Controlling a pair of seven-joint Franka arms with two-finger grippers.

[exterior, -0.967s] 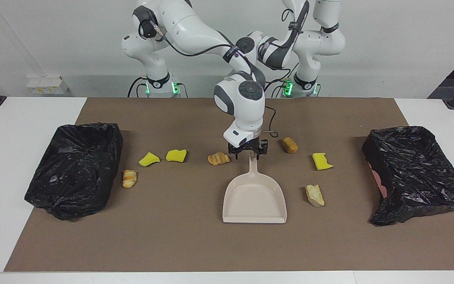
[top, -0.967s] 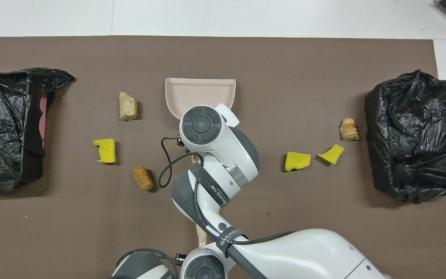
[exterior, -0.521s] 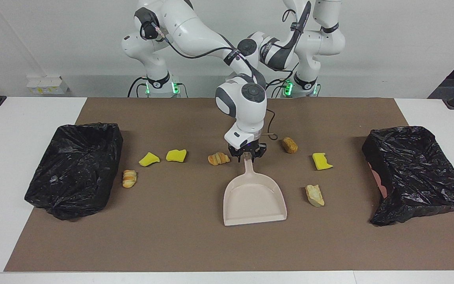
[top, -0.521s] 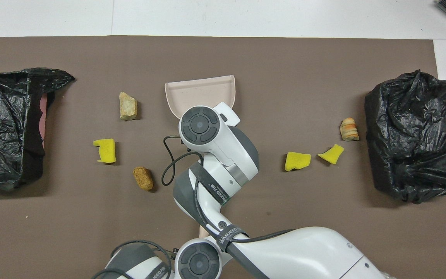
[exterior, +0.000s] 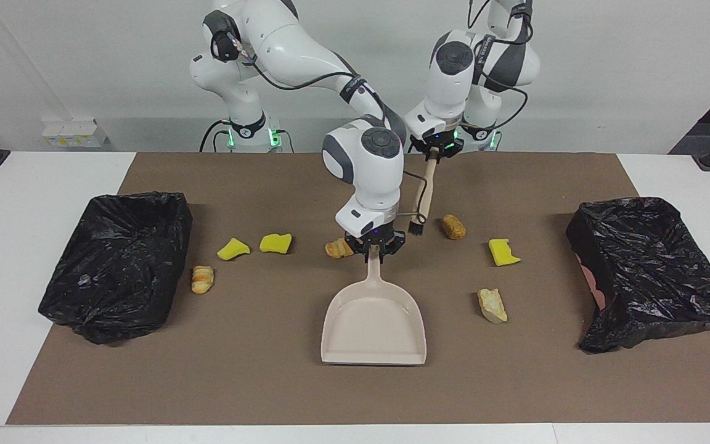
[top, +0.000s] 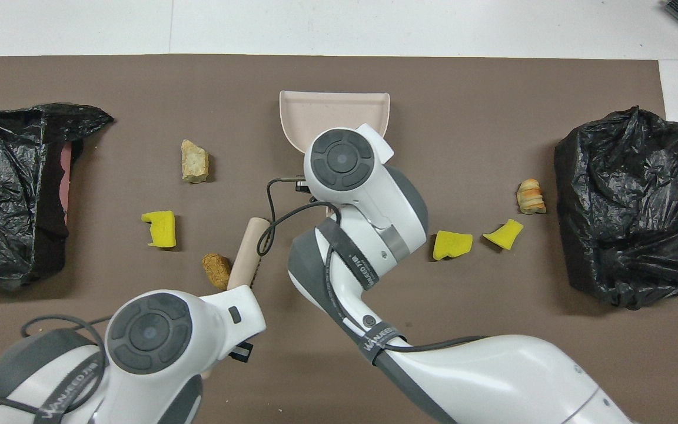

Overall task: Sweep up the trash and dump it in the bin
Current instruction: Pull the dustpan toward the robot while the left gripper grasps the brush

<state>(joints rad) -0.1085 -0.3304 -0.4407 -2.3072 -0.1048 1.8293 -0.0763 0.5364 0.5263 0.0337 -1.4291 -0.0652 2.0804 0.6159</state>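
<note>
Dustpan [exterior: 373, 320] has shifted toward the right arm's end and the brush [exterior: 423, 194] is now up off the mat, where a second ago it lay hidden under the arms. Right gripper [exterior: 375, 246] has fingers pinched on the dustpan handle, pan a little off the surface, mouth facing away from the robots. Left gripper [exterior: 432, 154] has fingers clamped on the brush's handle top, bristles hanging low just beside the brown bread piece [exterior: 453, 227].

Step, as I read it: both tools grasped, sweeping not started; none of the trash is in the pan or the bins [exterior: 118, 262].

Next: set the pan mouth against a piece and drag bristles across it into the pan.

Trash lies loose on the mat: striped roll [exterior: 338, 248] just beside the right fingers, two yellow sponges [exterior: 255, 245] and another roll [exterior: 202, 279] toward the right arm's bin, yellow sponge [exterior: 503, 251] and pale chunk [exterior: 492, 305] toward the left arm's bin.
</note>
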